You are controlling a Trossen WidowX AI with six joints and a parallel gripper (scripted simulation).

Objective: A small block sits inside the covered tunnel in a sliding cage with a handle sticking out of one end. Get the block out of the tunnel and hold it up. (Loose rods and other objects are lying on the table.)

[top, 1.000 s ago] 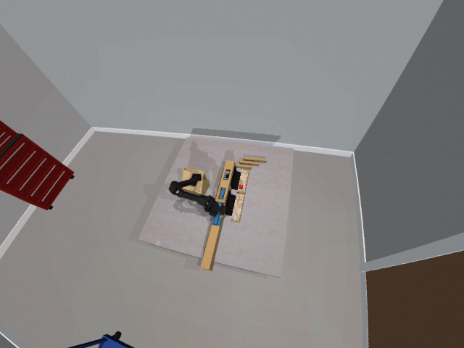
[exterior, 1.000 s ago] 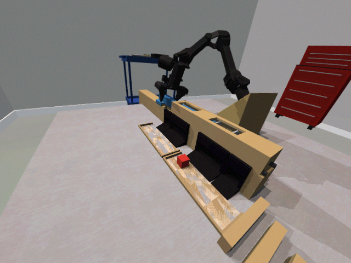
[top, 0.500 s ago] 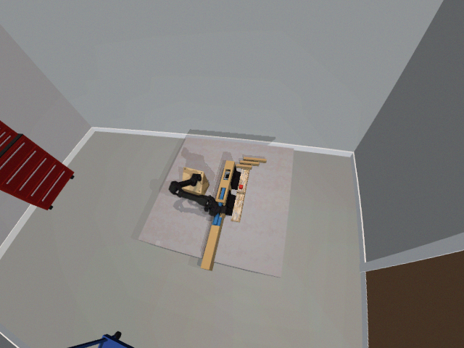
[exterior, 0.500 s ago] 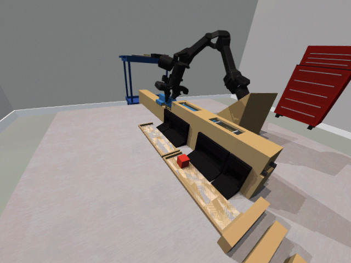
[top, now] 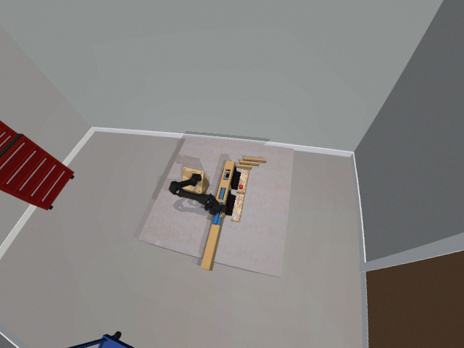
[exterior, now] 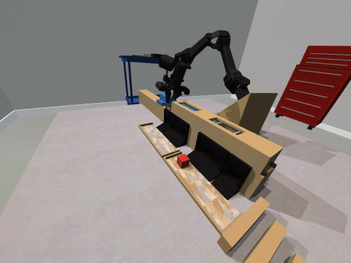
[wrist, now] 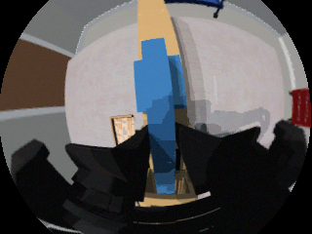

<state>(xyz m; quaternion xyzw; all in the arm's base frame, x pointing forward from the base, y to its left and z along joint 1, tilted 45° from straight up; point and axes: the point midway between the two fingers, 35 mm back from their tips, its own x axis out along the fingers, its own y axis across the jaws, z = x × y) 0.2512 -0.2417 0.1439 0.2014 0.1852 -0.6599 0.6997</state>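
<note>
One red block point(top: 241, 186) point(exterior: 183, 160) in tray point(top: 245, 178) point(exterior: 198, 183) beside tunnel point(top: 229, 165) point(exterior: 256, 142) point(wrist: 151, 200), well apart from claw point(top: 221, 210) point(exterior: 171, 98) point(wrist: 162, 127) pinching blue handle point(top: 216, 219) point(exterior: 163, 98) point(wrist: 155, 85).

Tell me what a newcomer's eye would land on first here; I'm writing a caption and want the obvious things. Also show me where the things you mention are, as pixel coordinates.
Probably the black arm, arching over the long tan tunnel point(top: 229, 165) point(exterior: 256, 142), its end effector point(top: 221, 210) point(exterior: 170, 97) point(wrist: 162, 127) shut on the blue handle point(wrist: 161, 117) at one end. Next, the small red cube point(top: 241, 186) point(exterior: 182, 160) on the patterned strip beside the tunnel. Then the red cabinet point(top: 31, 168) point(exterior: 314, 87), standing out against the grey walls behind.
</note>
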